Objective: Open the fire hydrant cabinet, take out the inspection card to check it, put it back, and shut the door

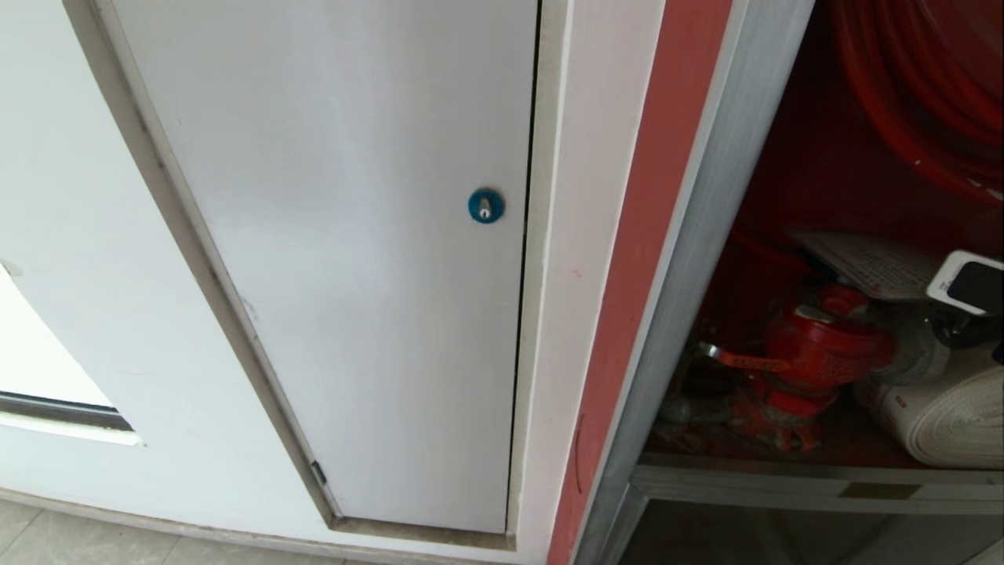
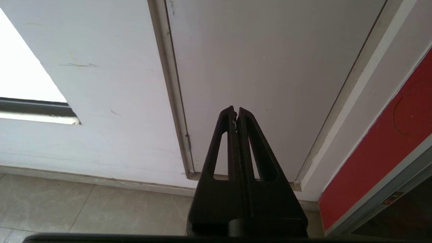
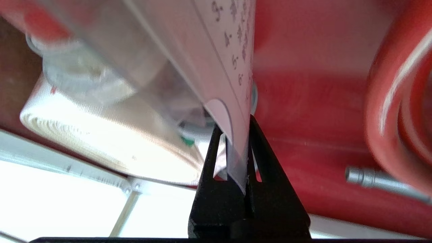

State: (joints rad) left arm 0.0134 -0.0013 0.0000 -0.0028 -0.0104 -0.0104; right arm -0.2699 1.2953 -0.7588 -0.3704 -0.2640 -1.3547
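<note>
The fire hydrant cabinet (image 1: 694, 235) stands open at the right of the head view, red inside, with its silver frame showing. The inspection card (image 1: 863, 263) lies tilted above the red hydrant valve (image 1: 816, 345). My right arm's wrist (image 1: 971, 284) reaches in at its right end. In the right wrist view my right gripper (image 3: 233, 124) is shut on a corner of the card (image 3: 216, 50), white with ruled lines in a clear sleeve. My left gripper (image 2: 236, 111) is shut on nothing, parked low before the white panel. The door is out of view.
A white rolled hose (image 1: 941, 416) lies on the cabinet floor right of the valve, and the red hose reel (image 1: 925, 78) hangs above. A metal nozzle (image 3: 371, 177) sticks out near the reel. The white panel door with a blue lock (image 1: 485, 205) fills the left.
</note>
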